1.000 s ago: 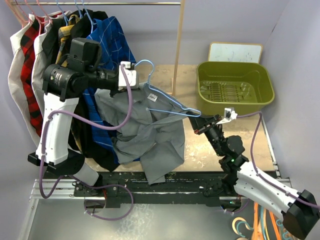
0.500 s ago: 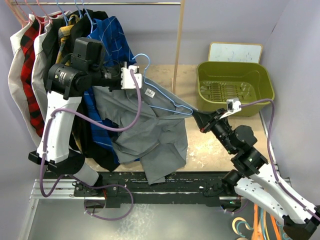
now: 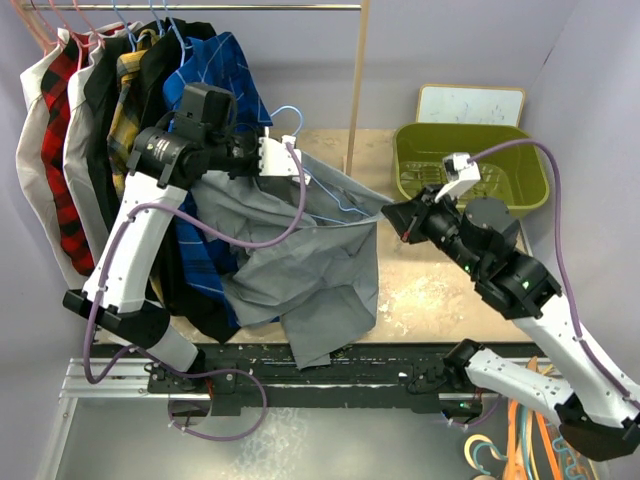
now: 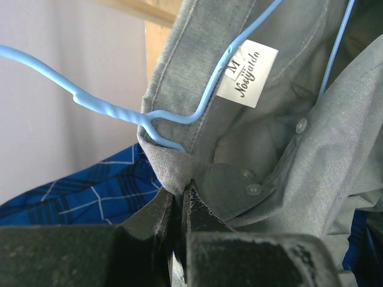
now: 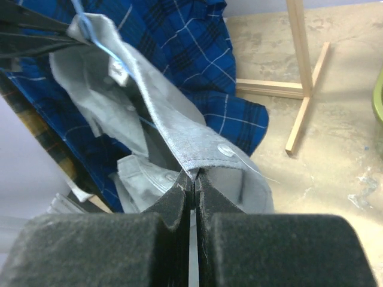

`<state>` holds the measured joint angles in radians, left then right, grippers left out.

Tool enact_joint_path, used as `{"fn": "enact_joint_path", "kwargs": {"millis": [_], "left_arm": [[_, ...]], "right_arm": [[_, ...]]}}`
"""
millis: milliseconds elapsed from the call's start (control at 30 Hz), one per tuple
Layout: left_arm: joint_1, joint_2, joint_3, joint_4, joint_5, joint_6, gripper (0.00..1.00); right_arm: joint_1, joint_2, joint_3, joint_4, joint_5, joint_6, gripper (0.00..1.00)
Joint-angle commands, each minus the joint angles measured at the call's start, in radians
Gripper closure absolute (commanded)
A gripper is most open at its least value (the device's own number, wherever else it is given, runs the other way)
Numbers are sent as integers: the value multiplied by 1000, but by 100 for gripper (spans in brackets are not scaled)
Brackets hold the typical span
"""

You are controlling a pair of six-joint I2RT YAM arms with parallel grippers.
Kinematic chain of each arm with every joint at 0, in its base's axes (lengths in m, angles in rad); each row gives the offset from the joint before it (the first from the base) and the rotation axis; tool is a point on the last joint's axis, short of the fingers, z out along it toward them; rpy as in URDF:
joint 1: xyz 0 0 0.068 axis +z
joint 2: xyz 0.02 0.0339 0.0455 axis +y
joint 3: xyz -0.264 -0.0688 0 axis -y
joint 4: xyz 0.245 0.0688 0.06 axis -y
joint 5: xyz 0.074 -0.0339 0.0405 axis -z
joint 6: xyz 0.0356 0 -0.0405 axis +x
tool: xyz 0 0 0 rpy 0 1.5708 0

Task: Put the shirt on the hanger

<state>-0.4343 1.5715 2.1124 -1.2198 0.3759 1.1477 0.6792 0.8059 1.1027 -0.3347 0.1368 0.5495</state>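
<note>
"Where was the soft light-grey button-up shirt (image 3: 300,265)?"

"Held up between both arms, beside the hanging blue checked shirt (image 3: 228,70). The thin light-blue wire hanger (image 4: 190,115) ran inside its collar."

"And the claws?"

"The left gripper (image 4: 179,192) pinched the collar under the hanger's twisted neck. The right gripper (image 5: 192,179) clamped the buttoned front edge."

Your tabletop (image 3: 440,290) is a mottled beige slab. At its far right corner you have an olive-green plastic basin (image 3: 405,170) with a ribbed bottom. A white rectangular board (image 3: 470,105) sits just behind it. Near the middle of the far edge, a light wooden post (image 3: 355,100) stands on its flat wooden foot (image 5: 302,89).
</note>
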Motion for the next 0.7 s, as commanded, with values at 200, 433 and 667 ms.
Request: {"fn": "enact_joint_path", "kwargs": {"millis": [200,433,667], "left_arm": [[-11,-28,-15,103,15,-142,100],[-32,-82,-10,140,111,-320,100],[15,-96,80,132,193,-388,100]], "right_arm": [[9,135,5,348,-347,199,100],[189,376,146,598,-191,218,100],[198,522,163,885,-296,333,100]]}}
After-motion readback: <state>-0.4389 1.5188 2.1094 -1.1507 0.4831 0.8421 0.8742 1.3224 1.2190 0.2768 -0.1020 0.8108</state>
